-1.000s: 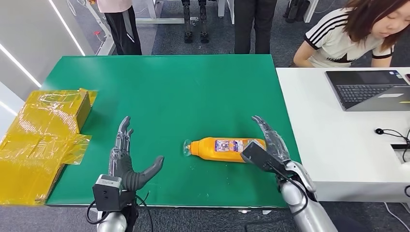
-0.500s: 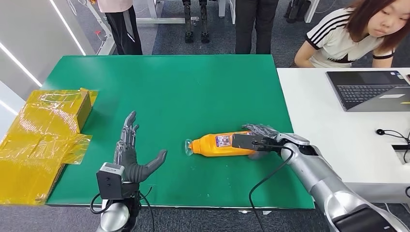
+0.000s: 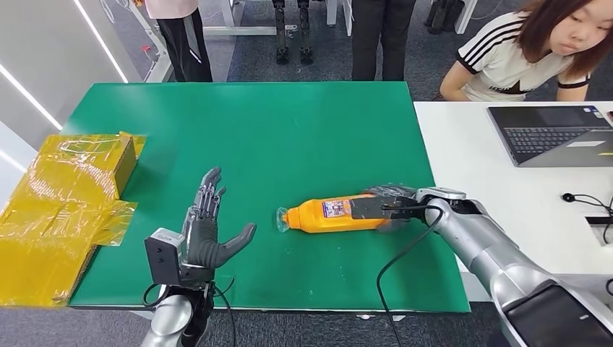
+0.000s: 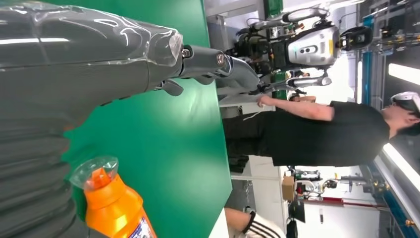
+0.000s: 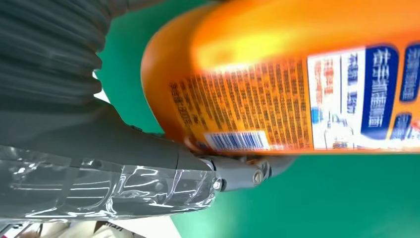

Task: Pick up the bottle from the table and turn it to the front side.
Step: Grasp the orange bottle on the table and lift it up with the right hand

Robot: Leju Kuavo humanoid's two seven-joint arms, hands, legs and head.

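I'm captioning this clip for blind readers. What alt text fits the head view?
An orange bottle lies on its side on a green table, its base end gripped by the robot's right hand. The left hand hovers open nearby, beside a yellow box; a person sits at a white desk with a laptop.

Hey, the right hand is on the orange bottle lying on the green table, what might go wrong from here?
1. The right hand grips the bottle only at its base end, so the long capped end may sag or slip when lifted.
2. The bottle is round and lies on its side on the green table; a loose hold may let it roll away.
3. The left hand hovers open near the cap end and may get bumped in the turn.
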